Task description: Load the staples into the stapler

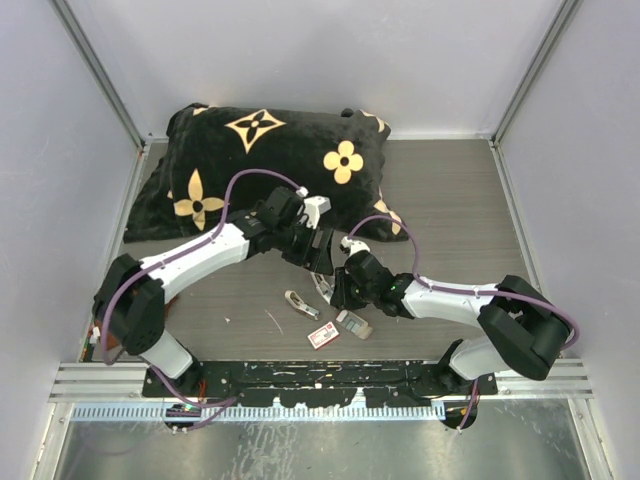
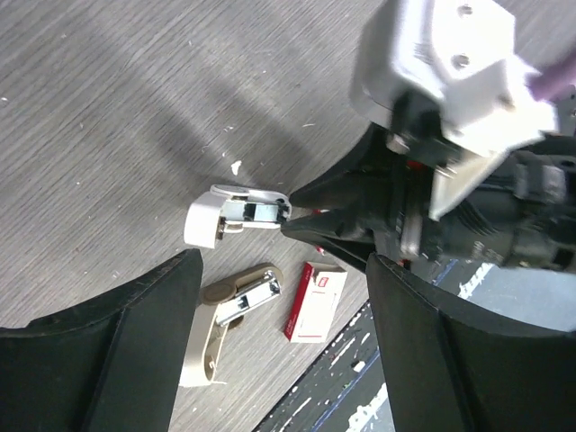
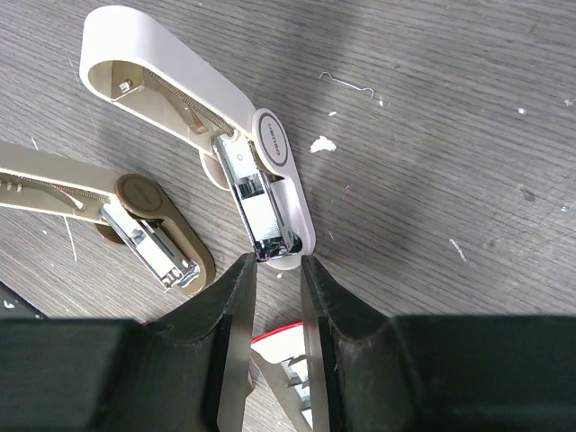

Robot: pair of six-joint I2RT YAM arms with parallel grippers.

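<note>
A white stapler (image 3: 225,126) lies swung open on the table, its metal magazine (image 3: 256,202) facing up. It also shows in the top view (image 1: 322,285) and the left wrist view (image 2: 236,211). My right gripper (image 3: 277,270) holds the stapler, its tips on either side of the magazine's front end. Below, between its fingers, I see the grey tray of staples (image 3: 301,382). The red-and-white staple box (image 1: 323,336) and the tray (image 1: 355,323) lie near the front edge. My left gripper (image 2: 283,270) hangs wide open and empty above the staplers.
A second, beige stapler (image 3: 135,229) lies open just left of the white one, also in the left wrist view (image 2: 229,310). A black pillow with gold flowers (image 1: 260,160) fills the back left. A loose staple (image 3: 349,84) and white crumbs lie on the table. Side walls close in.
</note>
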